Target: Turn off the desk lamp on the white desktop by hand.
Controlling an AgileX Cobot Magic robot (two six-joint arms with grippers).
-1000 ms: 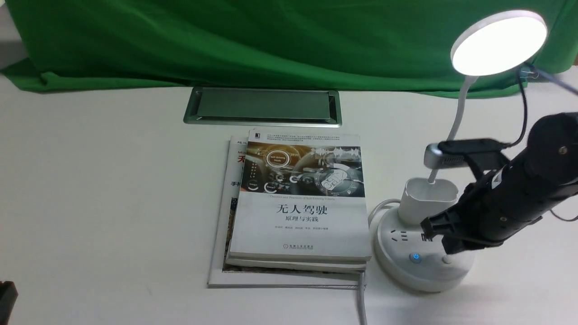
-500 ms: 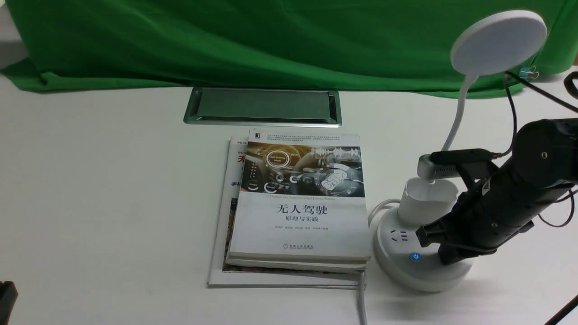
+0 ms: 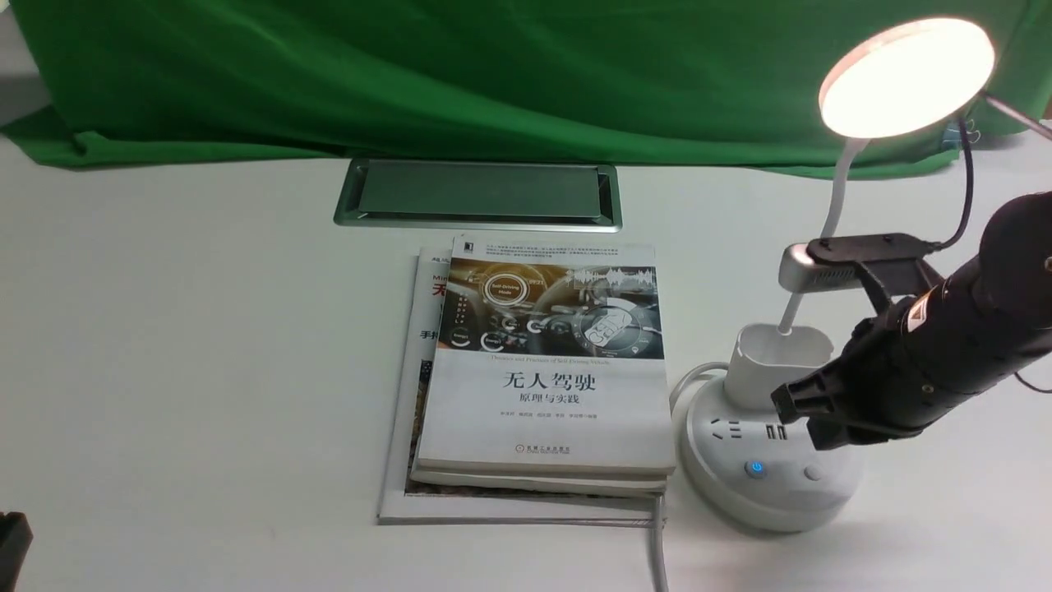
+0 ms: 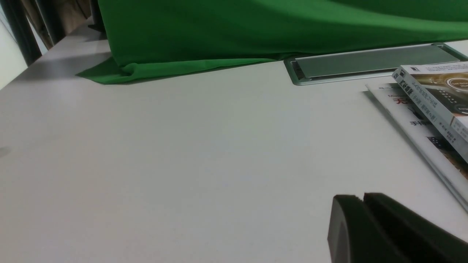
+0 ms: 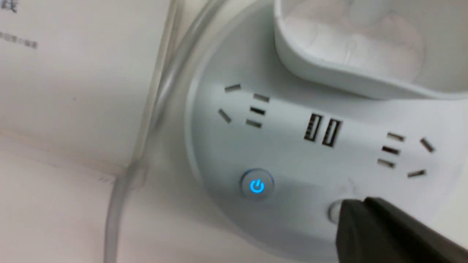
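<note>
Shining warm at the right end of the white desktop (image 3: 205, 370), just beside the books (image 3: 534, 481), the desk lamp (image 3: 904, 78) is lit. The hand (image 3: 809, 421), fingers pressed together, is hovering just above the plain round button (image 5: 333, 211) on the base (image 3: 723, 493). It should be pressing straight down there, keeping off the blue-lit power button (image 5: 257, 185) nearby. The left gripper (image 4: 365, 219) is lying closed, well apart. The top book (image 3: 546, 370) is showing "无人驾驶".
</note>
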